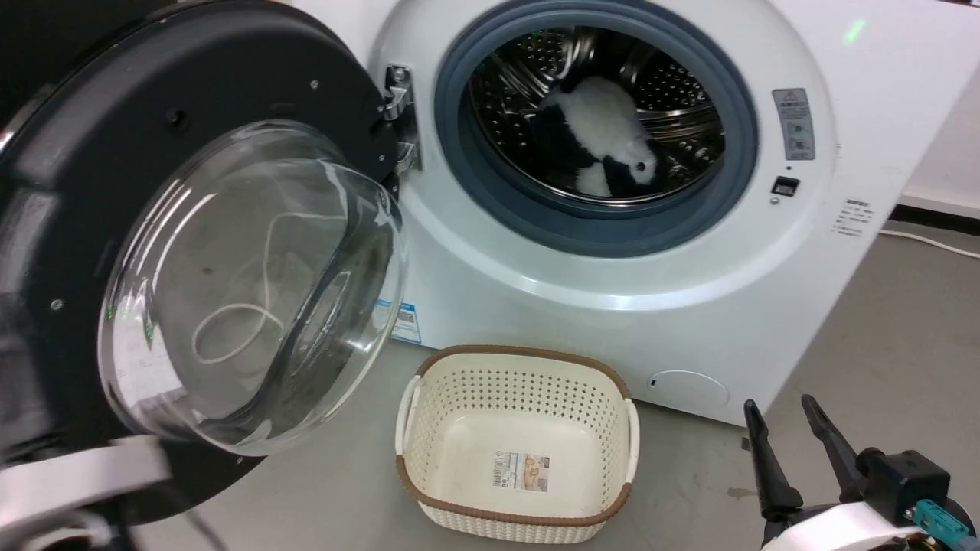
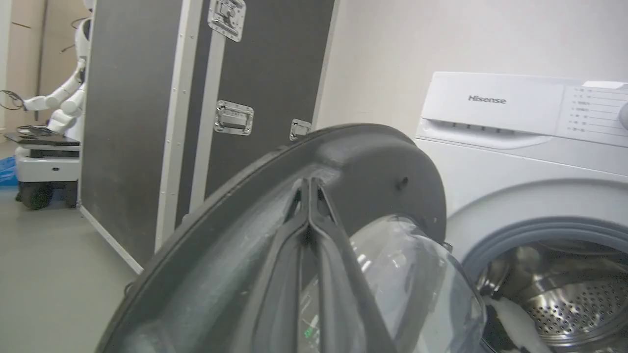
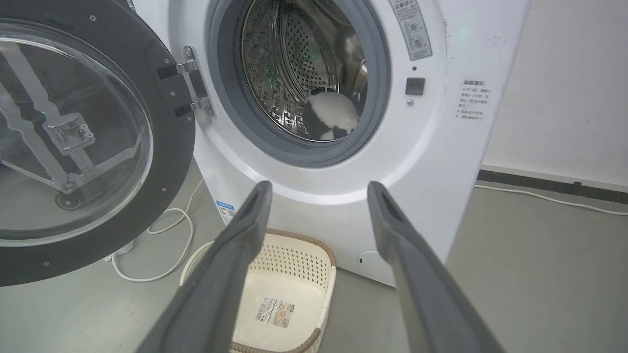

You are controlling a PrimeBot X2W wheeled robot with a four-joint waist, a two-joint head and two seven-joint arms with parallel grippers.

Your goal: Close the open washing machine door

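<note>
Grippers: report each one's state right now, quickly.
Left gripper: closed, holding nothing, tips at the washing machine door rim.
Right gripper: open, empty.

Brand: "Hisense" in grey letters on the washing machine (image 2: 490,142) top panel.
Other stickers: too small to read.

The washing machine door (image 3: 169,147) stands open left of the steel drum (image 3: 294,59) — cream laundry basket (image 3: 294,260) nearer, right gripper (image 3: 319,189) spread apart.
</note>
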